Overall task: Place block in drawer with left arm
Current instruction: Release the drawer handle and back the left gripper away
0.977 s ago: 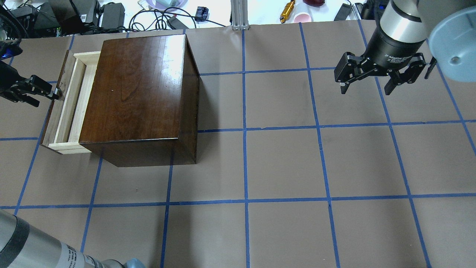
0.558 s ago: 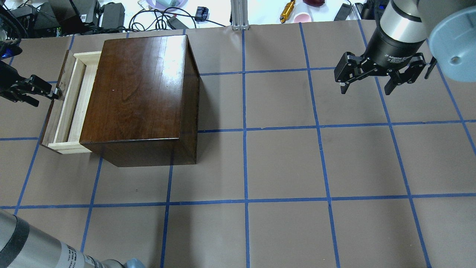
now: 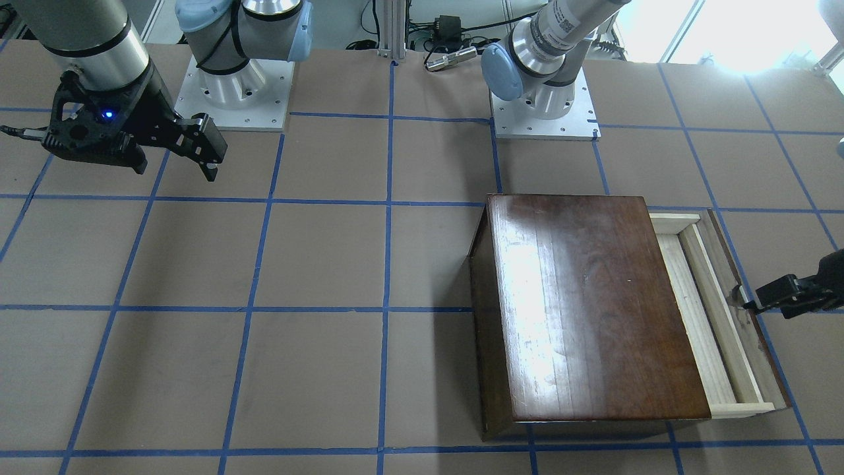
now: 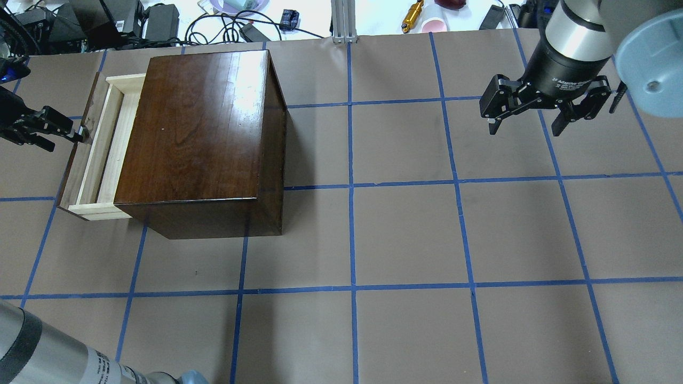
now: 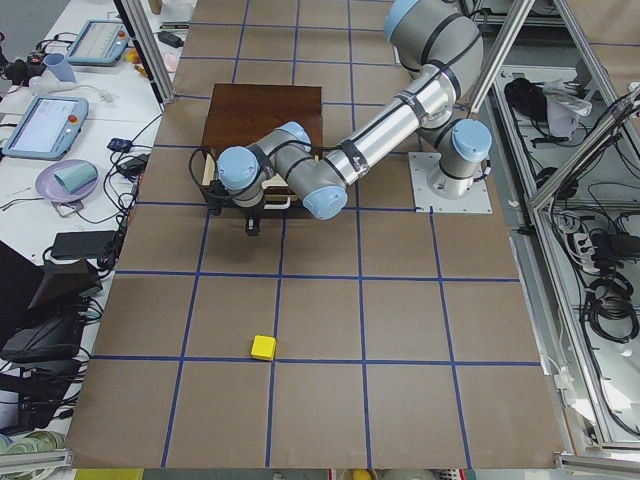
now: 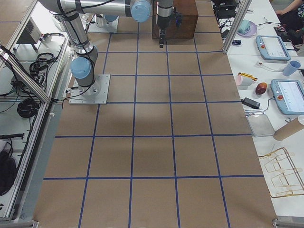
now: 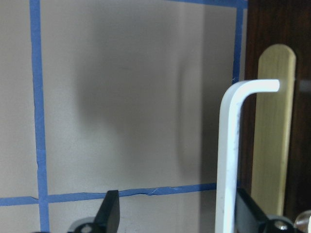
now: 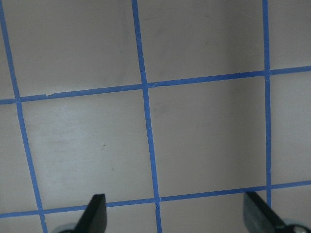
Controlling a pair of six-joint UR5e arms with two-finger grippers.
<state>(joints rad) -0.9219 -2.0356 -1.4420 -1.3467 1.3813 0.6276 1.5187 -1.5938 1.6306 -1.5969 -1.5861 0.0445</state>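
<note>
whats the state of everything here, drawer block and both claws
drawer: partly pulled out, no block in the part that shows
block: loose on the table, not held, well away from the drawer
left claw: open, with the drawer's handle between its fingers
right claw: open, empty, above bare table

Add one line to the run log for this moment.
left gripper open, handle between fingers | drawer partly open | block on table, far from cabinet | right gripper open above table
</note>
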